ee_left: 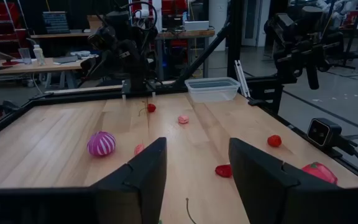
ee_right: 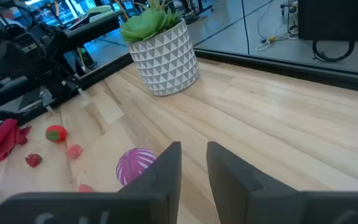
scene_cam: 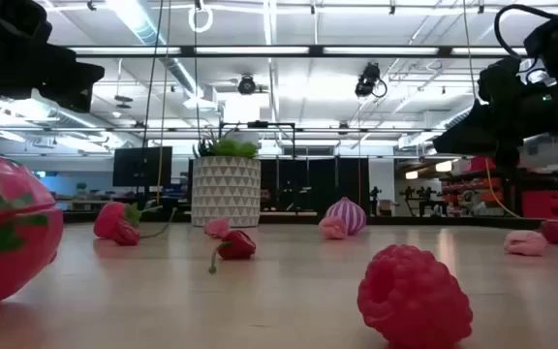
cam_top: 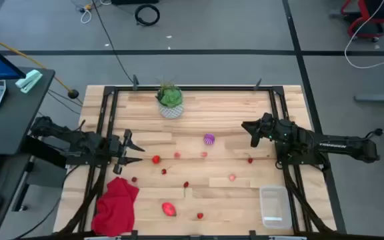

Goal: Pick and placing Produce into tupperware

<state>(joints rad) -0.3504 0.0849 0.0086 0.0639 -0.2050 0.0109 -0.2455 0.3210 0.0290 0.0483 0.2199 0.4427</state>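
On the bench (cam_top: 245, 193) seen from above, the left gripper (cam_top: 131, 151) hangs over the left edge with its jaws open and empty, its fingers (ee_left: 143, 171) spread wide in its wrist view. Just below it lies a red cloth (cam_top: 116, 205), bunched at the near left corner. A red berry (cam_top: 156, 159) sits just beside the left gripper's tips, and more small berries are scattered rightward across the middle of the bench. The oval piece (cam_top: 169, 209), red-pink, lies near the front edge, right of the cloth and well apart from both arms. A plant (cam_top: 170, 100) in a white patterned pot stands at the far edge, left of centre. The purple ball (cam_top: 209, 139) rests on bare wood between the two grippers, nearer the right one; the right wrist view shows it just beside that arm's fingers (ee_right: 163, 168), not touching. The right gripper (cam_top: 251, 133) hovers over the right half of the bench, jaws slightly parted and holding nothing. The tub (cam_top: 274, 207) stands empty at the near right corner, below the right arm and well apart from all the produce.
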